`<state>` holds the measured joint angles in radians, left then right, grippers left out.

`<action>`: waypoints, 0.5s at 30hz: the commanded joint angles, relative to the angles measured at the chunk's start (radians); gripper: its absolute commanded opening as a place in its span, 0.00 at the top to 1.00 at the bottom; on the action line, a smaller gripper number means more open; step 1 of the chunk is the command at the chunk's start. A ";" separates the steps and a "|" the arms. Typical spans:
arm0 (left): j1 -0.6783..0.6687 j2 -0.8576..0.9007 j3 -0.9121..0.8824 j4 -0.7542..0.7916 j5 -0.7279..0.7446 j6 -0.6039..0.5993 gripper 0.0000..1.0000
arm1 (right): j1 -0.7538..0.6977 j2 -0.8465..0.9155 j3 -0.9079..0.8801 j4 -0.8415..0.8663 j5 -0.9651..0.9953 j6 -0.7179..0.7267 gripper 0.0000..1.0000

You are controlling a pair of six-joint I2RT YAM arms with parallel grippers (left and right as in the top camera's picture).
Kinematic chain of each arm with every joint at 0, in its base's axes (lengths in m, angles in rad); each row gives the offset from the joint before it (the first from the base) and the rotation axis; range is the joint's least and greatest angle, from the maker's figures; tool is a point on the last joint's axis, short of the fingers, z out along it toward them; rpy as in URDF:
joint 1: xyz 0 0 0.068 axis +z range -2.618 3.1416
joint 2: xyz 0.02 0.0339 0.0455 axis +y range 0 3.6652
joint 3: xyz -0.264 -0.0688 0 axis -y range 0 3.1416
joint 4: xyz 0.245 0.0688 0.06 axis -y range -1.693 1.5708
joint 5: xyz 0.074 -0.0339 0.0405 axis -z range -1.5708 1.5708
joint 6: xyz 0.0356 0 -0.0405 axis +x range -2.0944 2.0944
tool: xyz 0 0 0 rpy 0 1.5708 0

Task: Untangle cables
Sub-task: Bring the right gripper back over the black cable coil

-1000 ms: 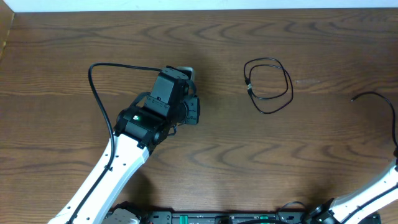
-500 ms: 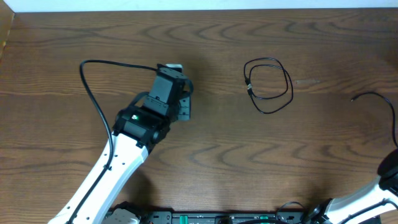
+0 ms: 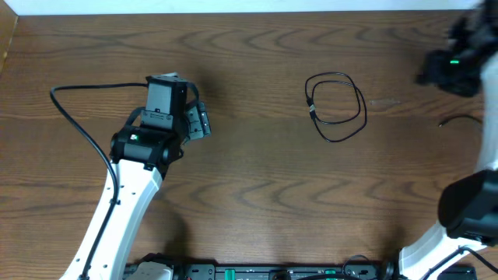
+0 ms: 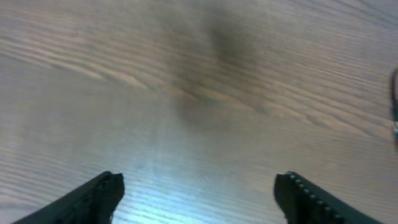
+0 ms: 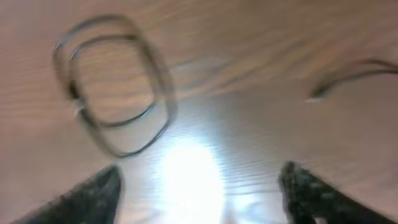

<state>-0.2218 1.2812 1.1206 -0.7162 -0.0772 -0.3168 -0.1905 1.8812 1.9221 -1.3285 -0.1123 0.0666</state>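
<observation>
On the table, one coil lies free

Just right of the middle of the table (image 3: 257, 187), the black cable (image 3: 336, 107) lies alone in a loose coil of about two turns, rounded at the corners and touching nothing else. We judge this one already separated. We find no white cord in any view, so we cannot say whether the job is finished. A thin dark cord (image 3: 459, 119) ends near the right edge, well apart from the coil. We cannot tell whether it belongs to the task or to the arm.

The left gripper (image 4: 199, 186) hovers over bare wood at the left, its fingers spread wide with nothing between them. The right gripper (image 5: 199, 186) is likewise spread and empty, looking down on the coil from the far right corner.

The cable looks thin, limp and smooth, with a small plug (image 3: 312, 109) on its left side. The tabletop is dark, strongly grained wood, glossy enough to throw glare. The fingers (image 4: 314, 199) are black, one with a ribbed inner edge.
</observation>
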 commanded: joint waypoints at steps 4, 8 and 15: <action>0.006 -0.008 -0.004 -0.008 0.373 0.127 0.13 | 0.218 -0.016 -0.056 0.053 0.081 0.135 0.01; 0.005 -0.008 -0.004 -0.013 0.463 0.156 0.13 | 0.264 -0.013 -0.137 0.143 0.114 0.216 0.01; 0.005 -0.007 -0.004 -0.019 0.515 0.167 0.12 | 0.274 -0.013 -0.303 0.249 0.113 0.262 0.01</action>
<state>-0.2188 1.2812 1.1206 -0.7361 0.3672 -0.1825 0.0822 1.8782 1.6775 -1.1023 -0.0242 0.2787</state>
